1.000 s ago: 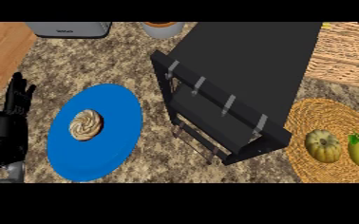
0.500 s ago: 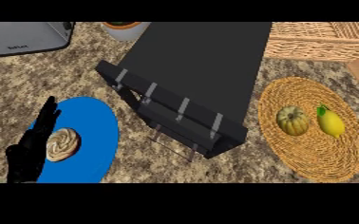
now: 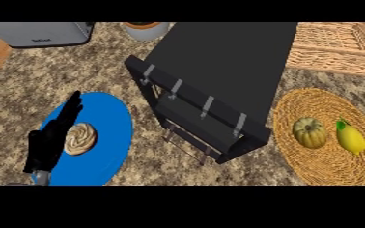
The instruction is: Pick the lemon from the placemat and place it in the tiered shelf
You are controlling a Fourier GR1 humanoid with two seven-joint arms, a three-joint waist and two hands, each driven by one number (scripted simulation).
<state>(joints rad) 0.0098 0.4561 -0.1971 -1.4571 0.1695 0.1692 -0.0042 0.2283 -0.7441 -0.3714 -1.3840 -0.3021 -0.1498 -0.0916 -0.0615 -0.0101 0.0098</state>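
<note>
The yellow lemon (image 3: pixel 349 137) lies on a round woven placemat (image 3: pixel 314 164) at the right, beside a small green-and-tan pumpkin (image 3: pixel 310 132). The black tiered shelf (image 3: pixel 214 77) stands in the middle of the counter, running from top right down to the centre. My left hand (image 3: pixel 50 140) stays at the lower left with straight fingers up, over the edge of a blue plate (image 3: pixel 107 140). My right hand does not show.
A swirled pastry (image 3: pixel 80 138) sits on the blue plate. A grey toaster (image 3: pixel 46 33) and a grey bowl (image 3: pixel 146 29) stand along the back. A wicker basket (image 3: pixel 328 46) occupies the top right corner.
The view has swung to the right: the placemat with lemon and pumpkin came fully into sight, then shifted back slightly. The left hand now shows over the blue plate.
</note>
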